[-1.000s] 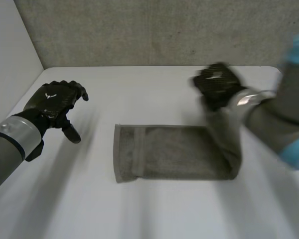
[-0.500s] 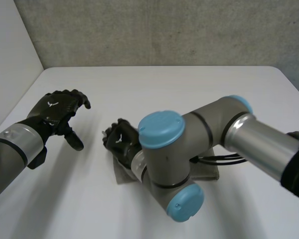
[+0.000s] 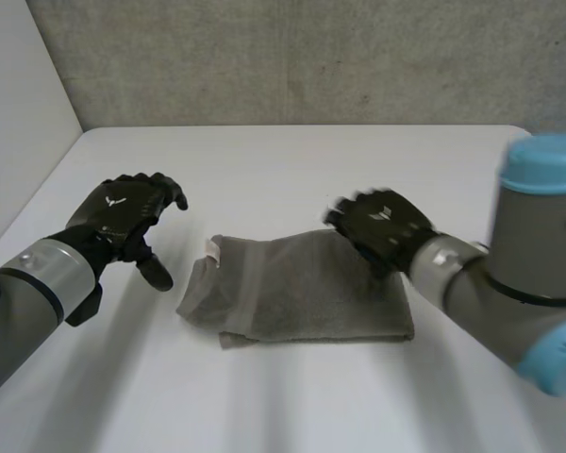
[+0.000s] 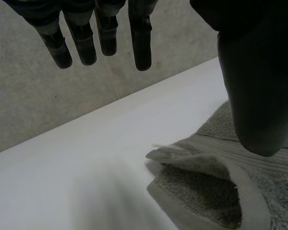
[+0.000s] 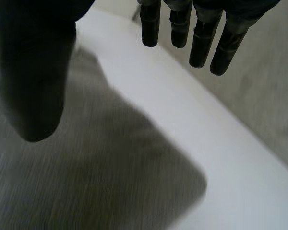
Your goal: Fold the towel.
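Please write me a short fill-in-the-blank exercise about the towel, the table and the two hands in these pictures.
1. The grey towel lies on a ____ table.
2. The left hand and the right hand are both ____, not shut.
3. The hand over the towel is the ____ one.
4. The towel's white label lies nearer the ____ hand.

Missing words: white; open; right; left.

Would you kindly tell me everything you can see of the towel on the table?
The towel is grey terry cloth, folded into a double layer and lying on the white table. A woven band crosses it near the end by the left hand, where the layers are rumpled and gape slightly; a white label sits at that end's far corner. The open right hand is over its other half; contact is unclear. The left hand is apart.
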{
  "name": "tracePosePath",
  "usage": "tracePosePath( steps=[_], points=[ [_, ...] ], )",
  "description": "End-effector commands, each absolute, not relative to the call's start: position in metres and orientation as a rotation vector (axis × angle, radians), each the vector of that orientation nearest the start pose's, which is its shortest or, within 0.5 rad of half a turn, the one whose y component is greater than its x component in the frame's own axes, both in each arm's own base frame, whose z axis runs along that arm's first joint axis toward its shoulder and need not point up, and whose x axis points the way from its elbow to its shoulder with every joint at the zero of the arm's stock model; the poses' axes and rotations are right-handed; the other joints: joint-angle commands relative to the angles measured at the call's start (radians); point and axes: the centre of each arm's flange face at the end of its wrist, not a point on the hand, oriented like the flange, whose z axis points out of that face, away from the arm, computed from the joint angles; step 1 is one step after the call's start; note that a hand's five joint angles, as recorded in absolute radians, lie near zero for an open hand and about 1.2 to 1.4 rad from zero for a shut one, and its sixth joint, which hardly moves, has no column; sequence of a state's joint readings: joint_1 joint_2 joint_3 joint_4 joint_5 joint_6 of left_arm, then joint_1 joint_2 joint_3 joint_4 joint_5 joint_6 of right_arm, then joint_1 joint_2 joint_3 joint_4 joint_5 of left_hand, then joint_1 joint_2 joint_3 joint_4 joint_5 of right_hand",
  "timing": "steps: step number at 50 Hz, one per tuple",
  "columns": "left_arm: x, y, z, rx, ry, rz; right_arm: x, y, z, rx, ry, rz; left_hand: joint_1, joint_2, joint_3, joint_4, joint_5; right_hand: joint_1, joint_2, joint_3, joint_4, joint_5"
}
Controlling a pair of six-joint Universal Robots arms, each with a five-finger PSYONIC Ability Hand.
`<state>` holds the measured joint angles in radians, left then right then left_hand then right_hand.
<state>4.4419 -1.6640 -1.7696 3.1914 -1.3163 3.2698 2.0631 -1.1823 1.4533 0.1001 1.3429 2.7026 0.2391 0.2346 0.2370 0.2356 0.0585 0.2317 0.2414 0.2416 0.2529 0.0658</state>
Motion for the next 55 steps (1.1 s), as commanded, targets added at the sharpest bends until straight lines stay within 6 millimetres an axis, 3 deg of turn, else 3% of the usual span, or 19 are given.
tracePosePath(
  steps=[1,9,13,21,28,30,31,33,34,35,36,38,39,41,42,44,47,49,55],
  points=[
    [-0.230,-0.238,0.229,0.815,2.603,-2.094,0.252,-0.236,0.169,-1.193,2.175,-1.522,-0.008,-0.003,-0.006,-0.004,-0.002,-0.057,-0.067,-0.067,-0.078,-0.066],
    [-0.232,-0.237,0.229,0.826,2.604,-2.095,0.247,-0.230,0.140,-1.196,2.153,-1.559,-0.008,-0.003,-0.006,-0.004,-0.002,0.203,0.193,0.193,0.181,0.194],
    [-0.234,-0.232,0.227,0.842,2.613,-2.089,0.245,-0.234,0.128,-1.237,2.163,-1.567,-0.011,-0.006,-0.009,-0.007,-0.005,0.563,0.553,0.553,0.541,0.554],
    [-0.232,-0.231,0.223,0.836,2.622,-2.076,0.246,-0.242,0.134,-1.264,2.144,-1.615,-0.014,-0.009,-0.012,-0.010,-0.008,1.163,1.154,1.154,1.142,1.155],
    [-0.231,-0.231,0.225,0.835,2.617,-2.080,0.249,-0.253,0.151,-1.259,2.124,-1.687,-0.014,-0.009,-0.012,-0.010,-0.008,1.165,1.155,1.155,1.143,1.156],
    [-0.229,-0.231,0.230,0.826,2.595,-2.103,0.254,-0.258,0.177,-1.274,2.096,-1.723,-0.014,-0.009,-0.012,-0.010,-0.008,1.165,1.155,1.155,1.143,1.156],
    [-0.229,-0.231,0.230,0.826,2.595,-2.103,0.254,-0.258,0.177,-1.274,2.096,-1.723,-0.014,-0.009,-0.012,-0.010,-0.008,1.165,1.155,1.155,1.143,1.156],
    [-0.229,-0.233,0.237,0.819,2.566,-2.135,0.270,-0.253,0.202,-1.318,2.032,-1.708,-0.014,-0.009,-0.012,-0.010,-0.008,1.165,1.155,1.155,1.143,1.156],
    [-0.229,-0.233,0.237,0.819,2.566,-2.135,0.270,-0.253,0.202,-1.319,2.031,-1.708,-0.014,-0.009,-0.012,-0.010,-0.008,1.165,1.155,1.155,1.143,1.156],
    [-0.228,-0.234,0.241,0.809,2.552,-2.152,0.288,-0.242,0.211,-1.370,1.959,-1.680,-0.014,-0.009,-0.012,-0.010,-0.008,1.165,1.155,1.155,1.143,1.156],
    [-0.228,-0.234,0.241,0.809,2.552,-2.152,0.288,-0.242,0.211,-1.370,1.958,-1.680,-0.014,-0.009,-0.012,-0.010,-0.008,1.165,1.155,1.155,1.143,1.156],
    [-0.226,-0.236,0.252,0.795,2.512,-2.199,0.327,-0.218,0.218,-1.470,1.829,-1.629,-0.017,-0.012,-0.015,-0.013,-0.011,1.165,1.155,1.155,1.143,1.156],
    [-0.226,-0.236,0.252,0.795,2.512,-2.200,0.328,-0.218,0.218,-1.471,1.829,-1.629,-0.017,-0.012,-0.015,-0.013,-0.011,1.165,1.155,1.155,1.143,1.156],
    [-0.226,-0.239,0.262,0.776,2.484,-2.245,0.364,-0.194,0.222,-1.586,1.691,-1.602,-0.017,-0.012,-0.015,-0.013,-0.011,1.165,1.155,1.155,1.143,1.156],
    [-0.226,-0.239,0.262,0.776,2.484,-2.246,0.364,-0.194,0.222,-1.586,1.691,-1.602,-0.017,-0.012,-0.015,-0.013,-0.011,1.165,1.155,1.155,1.143,1.156],
    [-0.226,-0.240,0.271,0.741,2.474,-2.294,0.395,-0.165,0.216,-1.708,1.561,-1.555,-0.017,-0.012,-0.015,-0.013,-0.011,1.165,1.155,1.155,1.143,1.156],
    [-0.226,-0.240,0.276,0.722,2.472,-2.319,0.409,-0.153,0.207,-1.759,1.513,-1.520,-0.017,-0.012,-0.015,-0.013,-0.011,1.165,1.155,1.155,1.143,1.156],
    [-0.226,-0.242,0.279,0.689,2.481,-2.347,0.430,-0.136,0.189,-1.822,1.446,-1.473,-0.017,-0.012,-0.015,-0.013,-0.011,1.165,1.155,1.155,1.143,1.156],
    [-0.225,-0.243,0.280,0.664,2.494,-2.352,0.448,-0.133,0.161,-1.853,1.456,-1.449,-0.017,-0.012,-0.015,-0.013,-0.011,1.165,1.155,1.155,1.143,1.156]
  ],
)
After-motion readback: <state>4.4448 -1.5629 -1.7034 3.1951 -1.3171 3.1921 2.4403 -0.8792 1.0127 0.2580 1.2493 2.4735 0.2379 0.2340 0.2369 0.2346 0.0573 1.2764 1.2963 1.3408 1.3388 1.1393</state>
